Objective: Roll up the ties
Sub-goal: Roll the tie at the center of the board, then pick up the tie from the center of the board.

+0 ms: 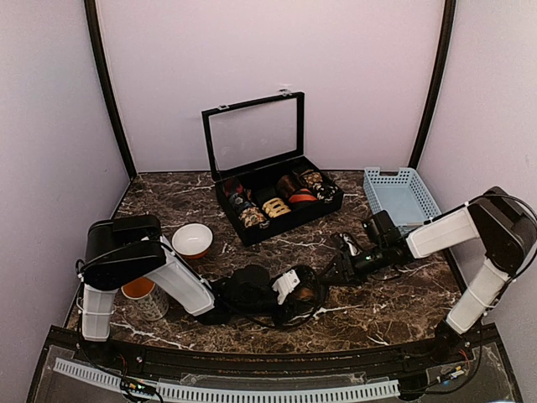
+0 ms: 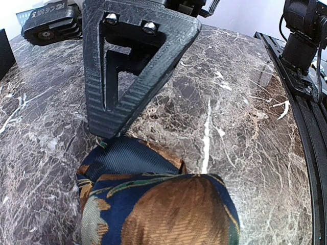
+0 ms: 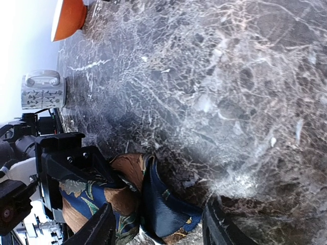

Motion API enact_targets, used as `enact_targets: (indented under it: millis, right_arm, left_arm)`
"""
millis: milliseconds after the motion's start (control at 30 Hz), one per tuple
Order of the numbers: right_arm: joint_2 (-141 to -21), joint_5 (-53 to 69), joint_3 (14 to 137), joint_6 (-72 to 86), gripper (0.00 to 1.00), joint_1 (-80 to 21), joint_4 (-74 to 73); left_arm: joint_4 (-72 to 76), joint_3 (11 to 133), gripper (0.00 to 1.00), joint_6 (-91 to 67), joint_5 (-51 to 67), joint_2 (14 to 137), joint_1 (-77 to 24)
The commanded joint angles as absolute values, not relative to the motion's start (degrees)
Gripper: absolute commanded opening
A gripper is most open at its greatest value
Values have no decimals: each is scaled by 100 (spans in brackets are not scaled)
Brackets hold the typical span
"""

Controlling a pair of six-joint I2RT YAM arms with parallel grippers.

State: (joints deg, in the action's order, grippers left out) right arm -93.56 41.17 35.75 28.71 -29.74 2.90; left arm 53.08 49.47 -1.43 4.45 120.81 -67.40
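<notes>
Currently, I read left pincer (image 1: 294, 288) clamped on rolled tie (image 2: 168, 214), 6 o'clock on counter (image 2: 230, 102), right pincer (image 3: 159, 227) open at its 2 o'clock, straddling its blue end.

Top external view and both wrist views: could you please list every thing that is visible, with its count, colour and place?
tie: 1, dark blue and brown, front centre, between the arms
box: 1, black, clear lid open, rear centre
fabric rolls: several, mixed colours, inside the box
basket: 1, light blue, rear right
bowl: 1, white and orange, left
mug: 1, white patterned, front left
table: 1, brown marble
left arm: 1, black and white, jaws closed on the tie
right arm: 1, black and white, jaws open by the tie
</notes>
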Motion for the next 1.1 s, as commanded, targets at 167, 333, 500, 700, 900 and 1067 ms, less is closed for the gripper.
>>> enact_targets:
  millis: [167, 333, 500, 700, 900, 1067]
  right_arm:
    - [-9588, 4897, 3157, 3133, 58, -3404, 973]
    - [-9243, 5050, 3021, 3251, 59, -3545, 1469]
    - [-9177, 5014, 2955, 3332, 61, -3650, 1802]
    - [-8890, 5077, 2957, 3439, 63, -3762, 2033]
    - [-8763, 5012, 3036, 3284, 72, -3989, 1835]
    - [-8943, 4622, 3244, 2961, 72, -4127, 1195]
  left_arm:
    - [4471, 4726, 23, -67, 473, 12138, -6707]
    - [4516, 4683, 23, -79, 518, 12133, -6675]
    - [4531, 4668, 23, -66, 536, 12138, -6671]
    - [4545, 4651, 23, -61, 571, 12138, -6662]
    - [4550, 4670, 23, -62, 576, 12138, -6661]
    - [4534, 4677, 23, -70, 595, 12137, -6653]
